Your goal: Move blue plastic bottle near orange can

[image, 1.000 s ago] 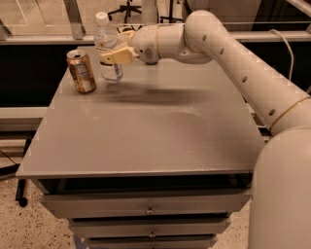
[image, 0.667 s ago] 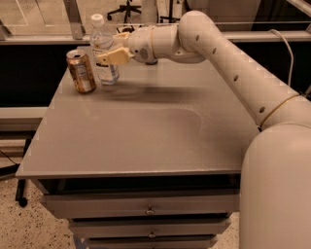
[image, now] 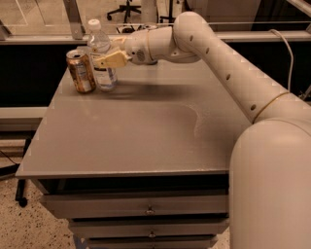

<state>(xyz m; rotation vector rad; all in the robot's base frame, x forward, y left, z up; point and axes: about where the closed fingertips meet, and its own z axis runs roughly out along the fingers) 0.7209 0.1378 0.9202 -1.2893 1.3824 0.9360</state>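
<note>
The blue plastic bottle (image: 100, 58), clear with a white cap, stands upright at the table's far left corner. The orange can (image: 81, 71) stands upright just to its left, almost touching it. My gripper (image: 108, 56) reaches in from the right and is opening at the bottle's middle, with a pale yellow finger (image: 112, 59) across its front. The bottle's base is at the table surface.
The grey table (image: 146, 126) has drawers below its front edge. A rail and a glass partition (image: 48, 14) run behind the far edge. My arm (image: 218, 63) crosses the right side of the table. Office chairs stand in the background.
My gripper has carried the bottle slightly left, closer to the orange can. The can has not moved.
</note>
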